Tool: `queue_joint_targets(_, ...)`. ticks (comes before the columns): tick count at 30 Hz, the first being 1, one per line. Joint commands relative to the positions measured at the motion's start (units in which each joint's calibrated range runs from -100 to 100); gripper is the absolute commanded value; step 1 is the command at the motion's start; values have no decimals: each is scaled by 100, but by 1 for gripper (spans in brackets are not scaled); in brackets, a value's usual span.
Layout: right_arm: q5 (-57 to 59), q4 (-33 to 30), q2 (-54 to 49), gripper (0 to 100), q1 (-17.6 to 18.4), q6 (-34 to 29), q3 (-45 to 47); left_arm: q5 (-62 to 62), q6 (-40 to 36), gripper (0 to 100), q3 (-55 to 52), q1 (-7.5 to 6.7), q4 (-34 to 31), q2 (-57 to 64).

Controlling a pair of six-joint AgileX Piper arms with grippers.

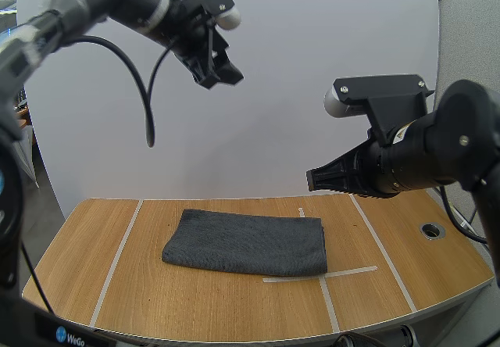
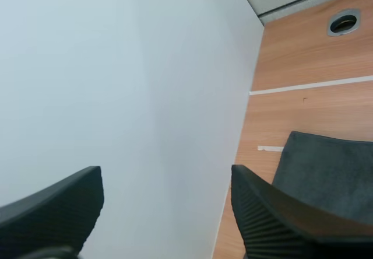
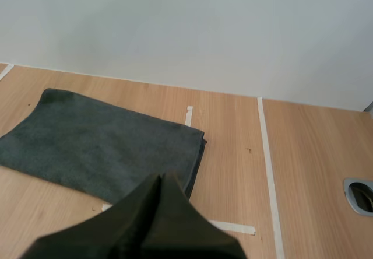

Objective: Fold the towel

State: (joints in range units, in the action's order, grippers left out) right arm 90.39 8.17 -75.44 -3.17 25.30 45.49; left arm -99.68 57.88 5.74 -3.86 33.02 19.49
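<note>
A dark grey towel (image 1: 246, 242) lies folded flat on the wooden table (image 1: 195, 308), near its middle. It also shows beyond my right fingers as the towel (image 3: 99, 145) and beside one left finger as the towel (image 2: 329, 174). My left gripper (image 1: 223, 72) hangs high above the table's back left, open, with nothing between its ribbed fingers (image 2: 274, 218). My right gripper (image 1: 311, 180) hovers above the towel's right end, shut on nothing, its fingers lying together as one dark wedge (image 3: 157, 212).
White tape lines (image 1: 324, 277) mark sections on the table. A round metal grommet hole (image 1: 432, 230) sits at the right side. A white wall panel (image 1: 273, 128) stands along the table's back edge.
</note>
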Motion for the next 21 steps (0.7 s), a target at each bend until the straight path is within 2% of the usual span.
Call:
queue_joint_targets(1,-918,-62,711,0,8,-97,448,137,-41,100,18,7,91,928)
queue_joint_targets(11,-2191,10,1831,0,-29,-274,787,137,-41,100,18,7,91,2018)
queue_joint_targets(21,-3133,269,3129,0,-451,-212,787,119,-41,100,18,7,91,2643)
